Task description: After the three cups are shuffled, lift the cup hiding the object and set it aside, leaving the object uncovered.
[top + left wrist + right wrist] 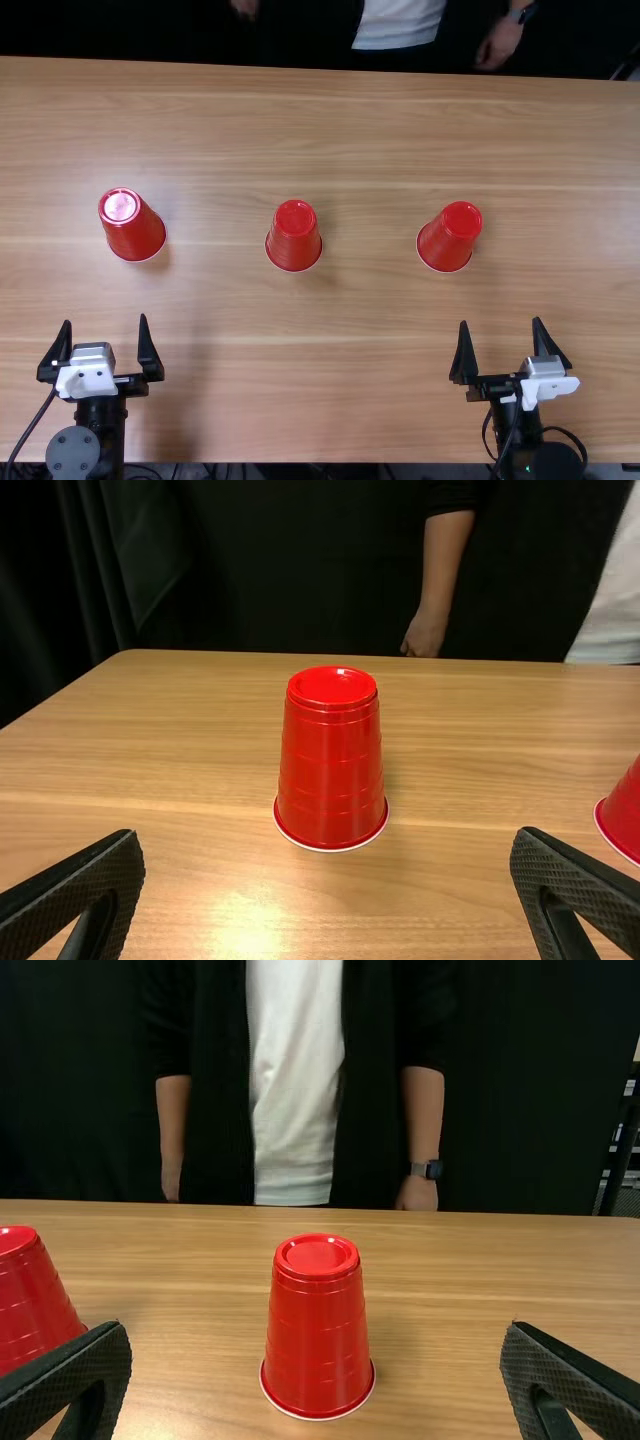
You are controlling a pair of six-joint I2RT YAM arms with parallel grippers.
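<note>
Cups (132,225) (294,236) (449,237) (3, axes vertical) stand mouth-down; both end effectors (104,322) (501,323) spread wide.

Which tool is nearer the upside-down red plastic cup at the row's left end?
Left. The left tool sits just near-side of that upside-down red plastic cup; the right tool sits far off, facing the right-end red cup.

Left gripper (104,323), lower left: black pointed fingers (144,338), white wrist block (85,378), black cable (30,424). Right gripper (500,324), lower right: same, textured pads (565,1375).
</note>
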